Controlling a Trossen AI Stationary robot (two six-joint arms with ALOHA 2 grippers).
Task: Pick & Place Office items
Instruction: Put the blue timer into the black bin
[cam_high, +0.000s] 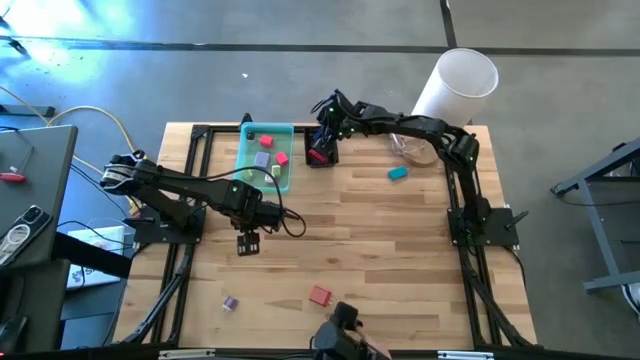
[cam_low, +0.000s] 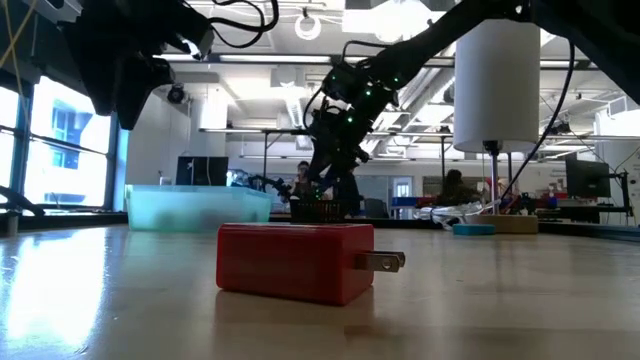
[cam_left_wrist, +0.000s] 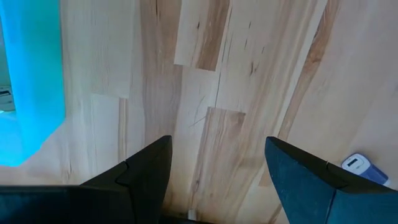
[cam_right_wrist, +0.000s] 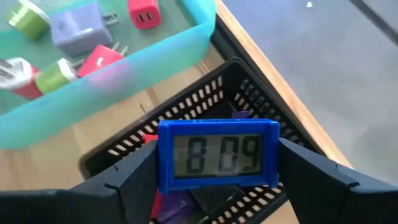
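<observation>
My right gripper (cam_high: 322, 142) hangs over a black mesh basket (cam_right_wrist: 205, 106) at the table's far side, shut on a blue digital clock (cam_right_wrist: 217, 152). Beside the basket stands the teal tray (cam_high: 265, 160), with green, purple, red and pink pieces (cam_right_wrist: 81, 31) in it. My left gripper (cam_high: 248, 242) is open over bare wood in the table's left middle; its fingers (cam_left_wrist: 146, 165) touch nothing. A red plug block (cam_low: 295, 262) lies flat near the near edge. A small purple piece (cam_high: 230, 302) and a teal piece (cam_high: 398, 173) also lie on the wood. My right gripper pinches the blue clock between its two fingers, one on each short side (cam_right_wrist: 163, 155). The fingers (cam_right_wrist: 134, 177) come from above, pointing down. The clock is held clear over the basket's opening, level, with its display toward the wrist camera.
A large white cylinder (cam_high: 455, 85) stands at the far right corner, with a clear bowl-like thing (cam_high: 415, 150) beside it. A pale blue piece (cam_left_wrist: 357, 167) lies on the wood to the right of the basket. The table's middle (cam_high: 380, 240) is bare wood.
</observation>
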